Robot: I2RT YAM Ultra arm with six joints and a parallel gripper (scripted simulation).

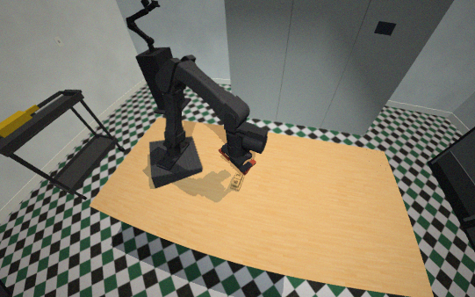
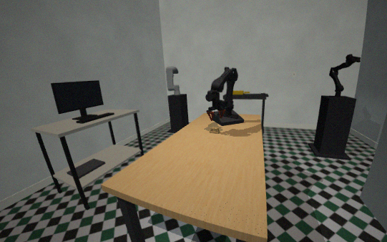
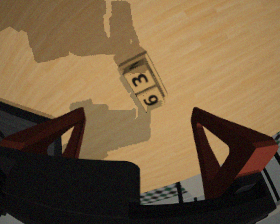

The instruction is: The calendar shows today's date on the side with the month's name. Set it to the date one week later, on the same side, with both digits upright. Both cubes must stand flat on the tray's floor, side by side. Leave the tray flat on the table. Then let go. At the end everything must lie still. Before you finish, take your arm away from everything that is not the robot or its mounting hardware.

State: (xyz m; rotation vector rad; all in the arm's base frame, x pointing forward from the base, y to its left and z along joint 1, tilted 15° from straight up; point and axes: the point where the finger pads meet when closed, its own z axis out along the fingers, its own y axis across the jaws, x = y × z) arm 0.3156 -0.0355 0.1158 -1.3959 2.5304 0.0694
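The calendar [image 1: 233, 188] [image 2: 214, 132] is a small pale tray with two cubes, resting on the table beside the arm's shadow. In the wrist view, the tray's rim [image 3: 158, 79] runs along the cubes' right side. One cube [image 3: 139, 80] shows a 3 on its upward face. The other cube [image 3: 151, 100] shows a 6 or 9; which one, I cannot tell. The cubes touch side by side. Dark print shows at the tray's upper end, too small to read. The month side and its digits are not readable. My gripper [image 1: 237, 161] [image 2: 216, 114] [image 3: 138, 113] is wide open and empty, above the table near the calendar.
The wooden table [image 1: 325, 198] [image 2: 207, 172] carries the arm's dark base [image 1: 176, 162] [image 2: 229, 118], which stands close to the calendar. A cart with a yellow object [image 1: 13, 123] stands beyond the table's end. A desk with a monitor [image 2: 77, 97] stands apart from the table.
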